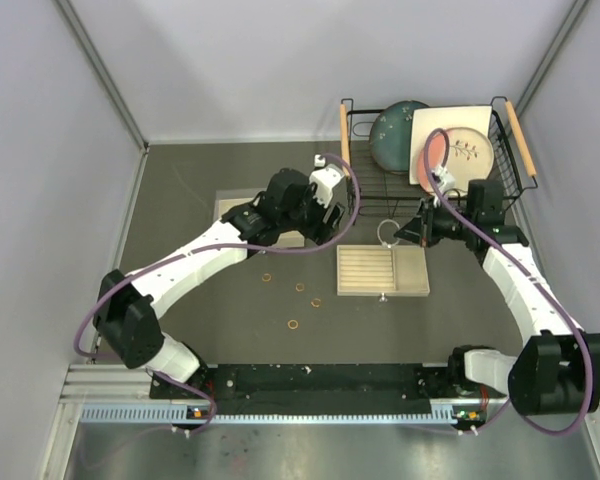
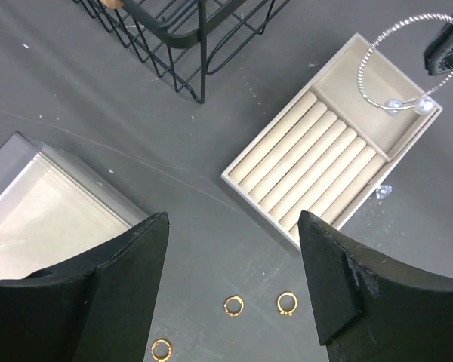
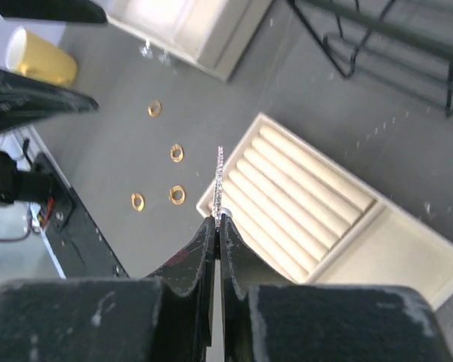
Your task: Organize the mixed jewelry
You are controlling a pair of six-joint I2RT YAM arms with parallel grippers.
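My right gripper (image 1: 405, 232) is shut on the thin silver bracelet hoop (image 1: 387, 233), holding it above the far edge of the beige tray (image 1: 412, 272). The right wrist view shows the hoop (image 3: 220, 177) edge-on, rising from the closed gripper (image 3: 220, 219). In the left wrist view the hoop (image 2: 361, 75) hangs over the tray's plain compartment (image 2: 340, 79). Several small gold rings (image 1: 300, 287) lie on the grey table left of the tray. My left gripper (image 2: 234, 222) is open and empty above the rings (image 2: 234, 305), near the tray's left end (image 1: 320, 215).
A black wire basket (image 1: 375, 185) holding plates stands at the back right. A clear flat box (image 1: 235, 208) lies under the left arm. A yellow cup (image 3: 41, 60) stands beyond the rings. A tiny sparkling piece (image 2: 383, 191) lies against the tray's edge.
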